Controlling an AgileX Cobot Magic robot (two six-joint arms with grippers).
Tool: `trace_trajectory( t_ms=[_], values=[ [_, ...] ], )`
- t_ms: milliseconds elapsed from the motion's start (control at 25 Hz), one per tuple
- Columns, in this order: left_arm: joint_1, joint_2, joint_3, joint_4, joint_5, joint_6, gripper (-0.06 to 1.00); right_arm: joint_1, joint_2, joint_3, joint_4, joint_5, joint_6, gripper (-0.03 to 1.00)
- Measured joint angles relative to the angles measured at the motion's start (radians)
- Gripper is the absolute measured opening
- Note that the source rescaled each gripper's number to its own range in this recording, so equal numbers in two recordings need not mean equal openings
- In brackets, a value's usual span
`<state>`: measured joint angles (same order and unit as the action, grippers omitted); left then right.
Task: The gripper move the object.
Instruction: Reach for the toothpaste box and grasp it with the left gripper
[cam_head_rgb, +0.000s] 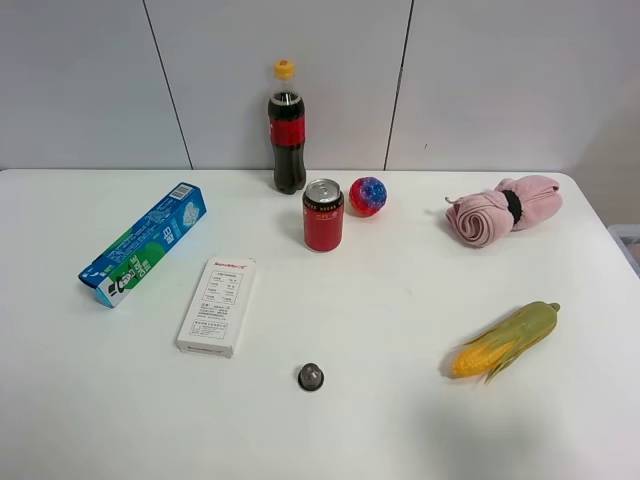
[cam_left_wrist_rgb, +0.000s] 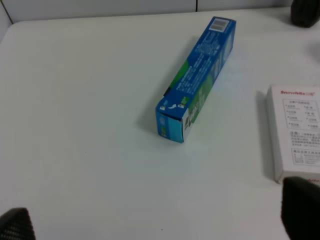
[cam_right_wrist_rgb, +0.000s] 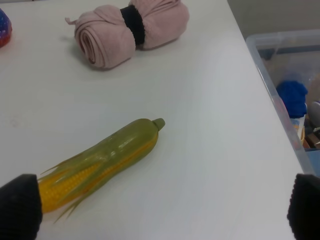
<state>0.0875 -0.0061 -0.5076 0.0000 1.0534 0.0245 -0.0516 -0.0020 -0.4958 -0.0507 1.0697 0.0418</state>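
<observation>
Carton lies diagonal, barcode end twd bottle; left end effector, right end effector both released.

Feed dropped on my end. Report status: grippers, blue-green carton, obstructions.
Left gripper open, empty. Right gripper open, empty. Carton flat on table, untouched. White box beside it, apart; approach looks free.

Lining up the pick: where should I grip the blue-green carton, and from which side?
Grip the blue-green carton at its middle, across the narrow width, from above. It lies flat and diagonal, long sides free; the white box lies apart. Turn the left claw square to it.
</observation>
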Motion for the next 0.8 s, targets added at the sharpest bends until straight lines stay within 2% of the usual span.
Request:
trace_trajectory(
  t_ms=[800],
  values=[
    [0.0,0.0,0.0,0.0,0.0,-0.001,1.0,0.0,0.0,0.0,0.0,0.0,0.0,1.0]
  ],
)
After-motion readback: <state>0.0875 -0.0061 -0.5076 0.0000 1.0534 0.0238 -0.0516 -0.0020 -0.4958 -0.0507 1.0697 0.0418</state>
